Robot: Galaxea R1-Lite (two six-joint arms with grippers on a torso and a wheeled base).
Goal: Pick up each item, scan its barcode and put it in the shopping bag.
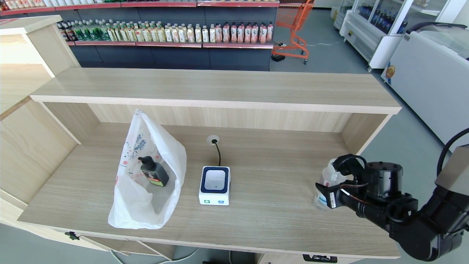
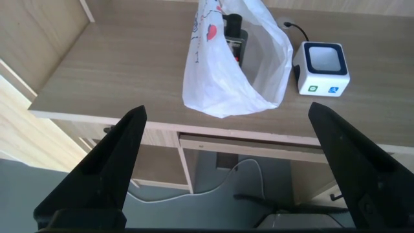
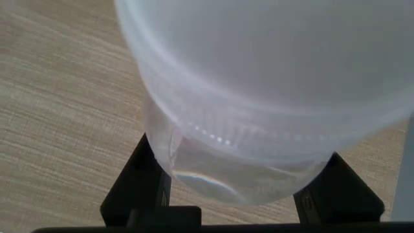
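A clear plastic bottle [image 1: 324,183] stands on the wooden counter [image 1: 271,172] near its right end. My right gripper [image 1: 331,178] is shut on it from the right; in the right wrist view the bottle [image 3: 259,97] sits between the black fingers [image 3: 139,188] of that gripper [image 3: 239,194]. A white shopping bag [image 1: 128,205] lies open on the left of the counter with a dark pump bottle [image 1: 155,172] inside. The white scanner [image 1: 215,185] sits mid-counter. My left gripper [image 2: 226,113] hangs open and empty in front of the counter's edge, higher than the counter top.
The scanner's cable [image 1: 218,152] runs back to a hole in the counter. A raised shelf [image 1: 220,88] and side walls enclose the counter at the back. Bare wood lies between scanner [image 2: 322,68] and clear bottle.
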